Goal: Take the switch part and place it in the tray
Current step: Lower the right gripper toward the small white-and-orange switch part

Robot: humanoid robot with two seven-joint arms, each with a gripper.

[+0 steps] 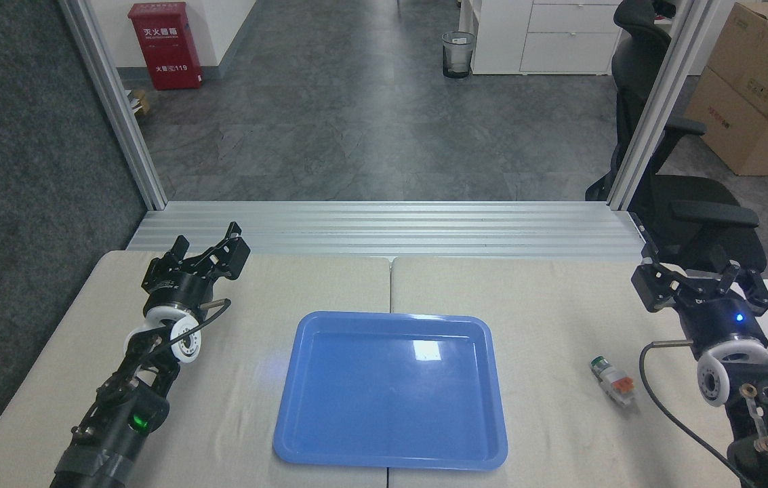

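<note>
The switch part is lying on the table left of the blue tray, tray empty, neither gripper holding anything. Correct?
Not quite: the head view shows the switch part lying right of the tray, near the right gripper. The rest holds: tray empty, the left gripper also holding nothing.

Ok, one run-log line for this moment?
stage: before pickup | switch part: on table, right of tray | tray: empty | left gripper: open, idle | right gripper: open, behind switch part

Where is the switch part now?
In the head view, the switch part lies on the table right of the tray, outside it, near the right arm.
</note>
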